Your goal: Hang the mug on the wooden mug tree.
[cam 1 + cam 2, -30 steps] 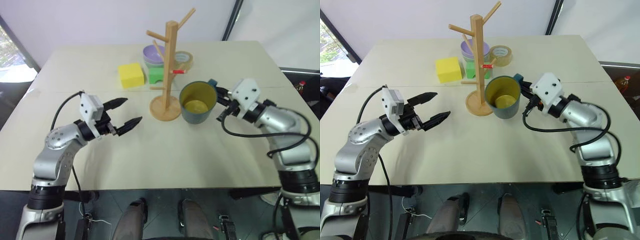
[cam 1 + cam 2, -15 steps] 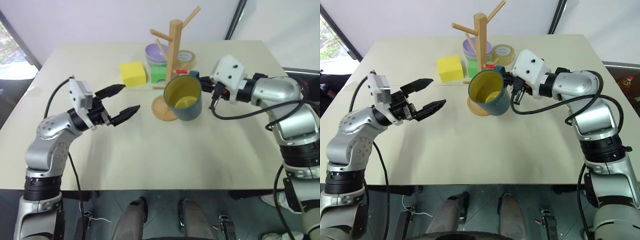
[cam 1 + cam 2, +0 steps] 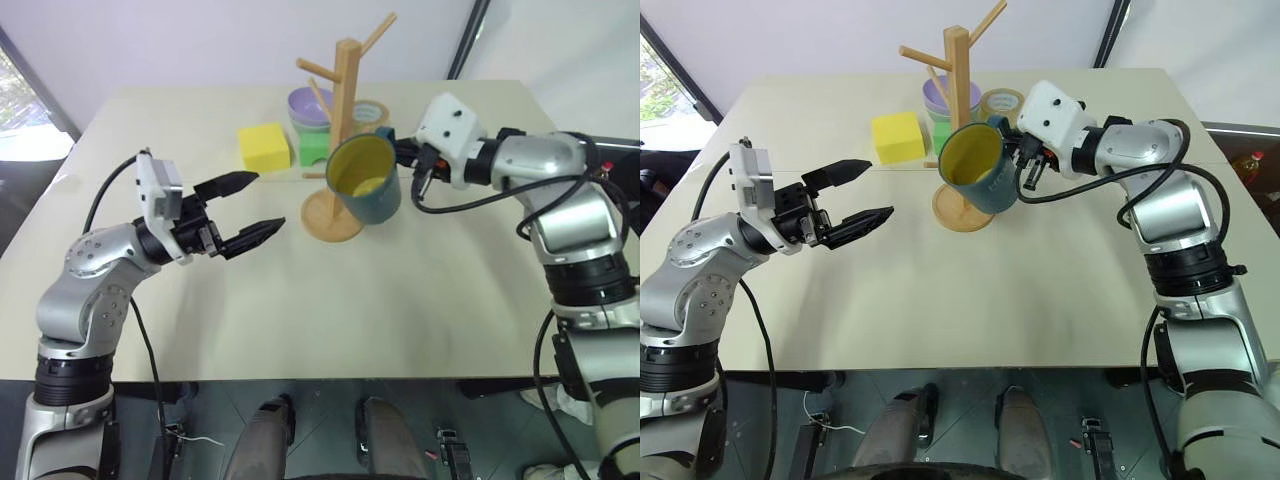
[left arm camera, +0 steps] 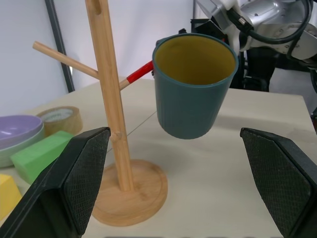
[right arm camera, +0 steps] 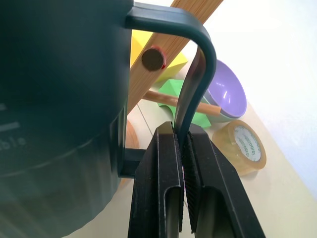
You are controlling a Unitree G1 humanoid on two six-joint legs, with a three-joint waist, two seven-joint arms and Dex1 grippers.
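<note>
The teal-blue mug (image 3: 365, 180), yellow inside, hangs tilted above the table just right of the wooden mug tree (image 3: 343, 110), in front of its round base (image 3: 320, 222). My right gripper (image 5: 182, 130) is shut on the mug's loop handle (image 5: 198, 64). The red tip (image 5: 153, 58) of one peg shows through the handle's opening; whether it is inside the loop I cannot tell. My left gripper (image 3: 268, 200) stands open and empty left of the tree. In the left wrist view its fingers (image 4: 84, 173) frame the mug (image 4: 193, 89) and the post (image 4: 110, 94).
Behind the tree lie a yellow block (image 3: 265, 148), a green block (image 3: 315, 150), a purple bowl (image 3: 308, 105) and a tape roll (image 3: 372, 113). The pale table (image 3: 400, 310) stretches bare toward its front edge.
The right gripper has carried the mug left toward the tree, tilting it. The left gripper stayed open and rose slightly.
</note>
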